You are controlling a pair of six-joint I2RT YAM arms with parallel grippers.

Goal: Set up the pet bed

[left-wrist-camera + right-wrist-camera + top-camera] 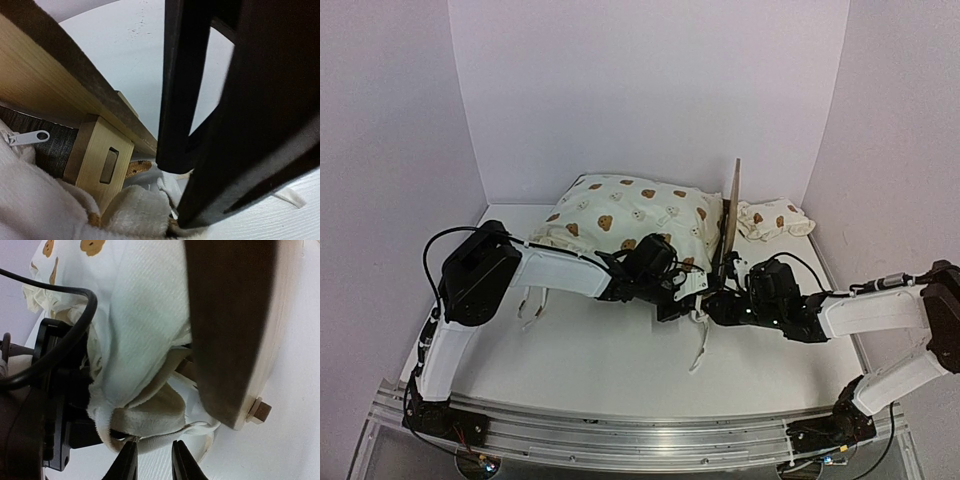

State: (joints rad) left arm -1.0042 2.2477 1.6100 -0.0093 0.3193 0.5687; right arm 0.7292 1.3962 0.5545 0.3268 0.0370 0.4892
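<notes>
The pet bed stands at the back middle, its cream bear-print cushion piled on the frame and the plywood headboard upright at the right end. My left gripper is at the cushion's front right corner. In the left wrist view its jaws look shut on the cushion's plush edge, beside a wooden frame leg. My right gripper is just right of it. Its jaws are slightly open, tips right below the cushion's folded corner, the left tip touching fabric.
A small matching bear-print pillow lies behind the headboard at the right. White tie straps trail onto the table in front of the bed. A zipper pull shows under the frame rail. White walls enclose the table.
</notes>
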